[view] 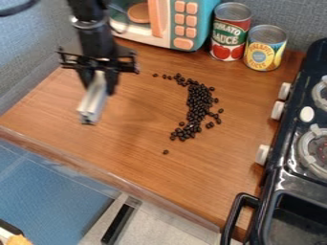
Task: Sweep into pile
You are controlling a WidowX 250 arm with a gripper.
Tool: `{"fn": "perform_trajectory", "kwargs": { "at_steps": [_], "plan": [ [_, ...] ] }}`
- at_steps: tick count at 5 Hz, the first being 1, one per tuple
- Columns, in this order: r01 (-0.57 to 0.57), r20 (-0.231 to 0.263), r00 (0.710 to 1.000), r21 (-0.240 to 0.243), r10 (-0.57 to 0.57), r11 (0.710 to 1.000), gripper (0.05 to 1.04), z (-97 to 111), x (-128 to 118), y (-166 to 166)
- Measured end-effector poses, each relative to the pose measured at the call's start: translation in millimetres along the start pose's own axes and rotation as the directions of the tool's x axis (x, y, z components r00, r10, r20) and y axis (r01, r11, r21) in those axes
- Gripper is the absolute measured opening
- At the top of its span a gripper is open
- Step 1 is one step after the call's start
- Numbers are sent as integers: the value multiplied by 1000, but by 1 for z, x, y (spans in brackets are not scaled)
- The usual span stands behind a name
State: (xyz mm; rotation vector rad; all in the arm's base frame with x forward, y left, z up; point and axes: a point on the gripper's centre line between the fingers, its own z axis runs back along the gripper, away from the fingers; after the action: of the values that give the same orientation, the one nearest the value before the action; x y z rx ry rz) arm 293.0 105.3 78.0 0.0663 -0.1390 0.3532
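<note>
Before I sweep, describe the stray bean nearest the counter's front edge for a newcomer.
Left of the black stove, a curved band of dark beans lies on the wooden counter. Past its lower end, one bean sits alone, nearest the front edge.

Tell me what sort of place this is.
Probably a toy kitchen set up for robot work: a play microwave and food cans stand on the wood-look counter, beside a small stove.
</note>
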Motion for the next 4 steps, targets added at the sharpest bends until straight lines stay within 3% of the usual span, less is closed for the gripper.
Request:
{"fn": "perform_trajectory", "kwargs": {
  "at_steps": [1, 2, 4],
  "plan": [
    [79, -91, 993, 53, -74, 996, 396, -20, 22, 30],
    [245, -160, 958, 28, -237, 969, 396, -34, 52, 49],
    [445, -144, 883, -48, -447, 894, 396, -46, 77, 49]
  ]
}}
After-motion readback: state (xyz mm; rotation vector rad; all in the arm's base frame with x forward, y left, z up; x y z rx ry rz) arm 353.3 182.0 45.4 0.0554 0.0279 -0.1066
